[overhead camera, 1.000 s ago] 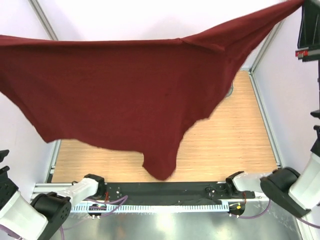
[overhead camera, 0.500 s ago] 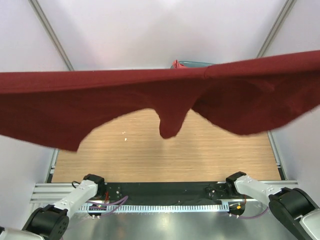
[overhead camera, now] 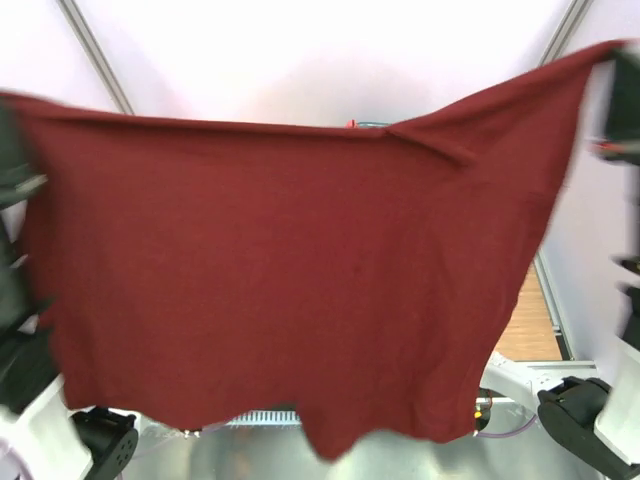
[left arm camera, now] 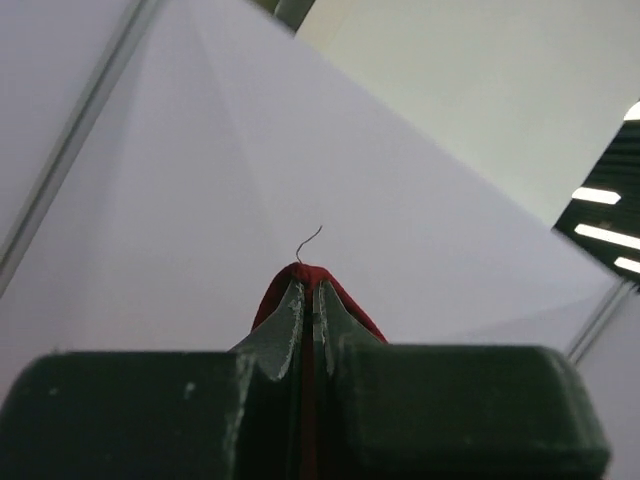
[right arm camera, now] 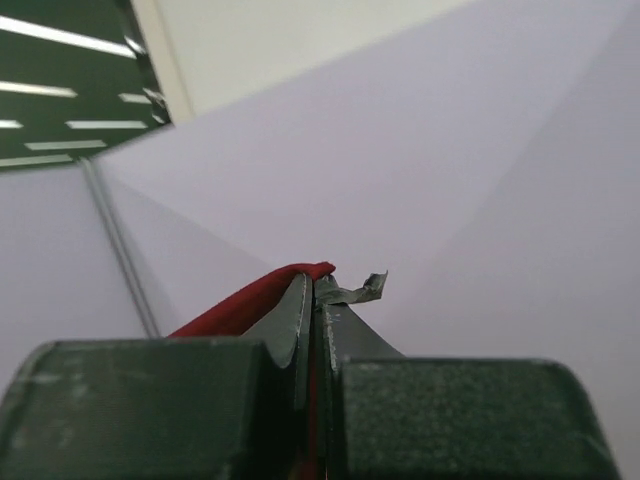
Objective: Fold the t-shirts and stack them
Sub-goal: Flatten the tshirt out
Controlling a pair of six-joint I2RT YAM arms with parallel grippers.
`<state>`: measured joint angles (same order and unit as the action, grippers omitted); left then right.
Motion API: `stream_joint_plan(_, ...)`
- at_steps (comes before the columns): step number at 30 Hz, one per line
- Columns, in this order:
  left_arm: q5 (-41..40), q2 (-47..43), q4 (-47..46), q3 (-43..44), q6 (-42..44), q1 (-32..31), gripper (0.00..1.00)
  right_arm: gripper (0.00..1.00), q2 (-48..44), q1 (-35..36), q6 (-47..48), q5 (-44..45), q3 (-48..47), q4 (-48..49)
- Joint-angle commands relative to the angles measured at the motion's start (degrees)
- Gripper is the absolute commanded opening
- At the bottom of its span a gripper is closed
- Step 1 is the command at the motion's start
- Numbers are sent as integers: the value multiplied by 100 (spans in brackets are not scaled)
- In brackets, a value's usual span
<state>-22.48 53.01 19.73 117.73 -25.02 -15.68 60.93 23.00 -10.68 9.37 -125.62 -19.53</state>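
Left wrist camera first: my left gripper (left arm camera: 308, 292) has its fingers pressed tight together, no gap that I can see, and they're pinching the dark maroon t-shirt (left arm camera: 313, 270). A small fold of the cloth pokes out just past the tips, and a loose thread (left arm camera: 309, 240) curls up from it. Behind that there's only pale wall panel.

Over to the right wrist camera: same story. My right gripper (right arm camera: 312, 288) is clamped flat on the maroon cloth, which spills out on the left side of the fingers. A little grey scrap (right arm camera: 362, 289) sticks out from the tip of the finger on the right; I can't tell what it is.

Now the top view: the t-shirt is up in the air, stretched wide between the two arms and filling most of the picture. Its top edge runs from the far left across to the upper right corner, and the right end is held higher than the left. The cloth hangs like a curtain, with its lower edge dangling over the arm bases at the bottom. The picture is blurred at both sides, so the grippers themselves are smeared here. A strip of the wooden table (overhead camera: 524, 325) shows past the shirt's right edge, with the right arm's base (overhead camera: 575, 412) just below it.
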Motion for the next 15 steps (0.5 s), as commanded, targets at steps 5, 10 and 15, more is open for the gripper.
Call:
stream_joint_plan(5, -398, 516, -495, -3286, -276, -5, 0, 1, -318, -24, 408, 1953, 3266, 687)
stream_joint_plan(10, -303, 1105, -768, -4617, -179, 414, 0, 1, -442, -33, 549, 2675, 5045, 1231)
stream_joint_plan(15, 208, 2211, -1436, -5523, -337, 1066, 0, 1, 59, -191, 532, 2737, 5952, 1565)
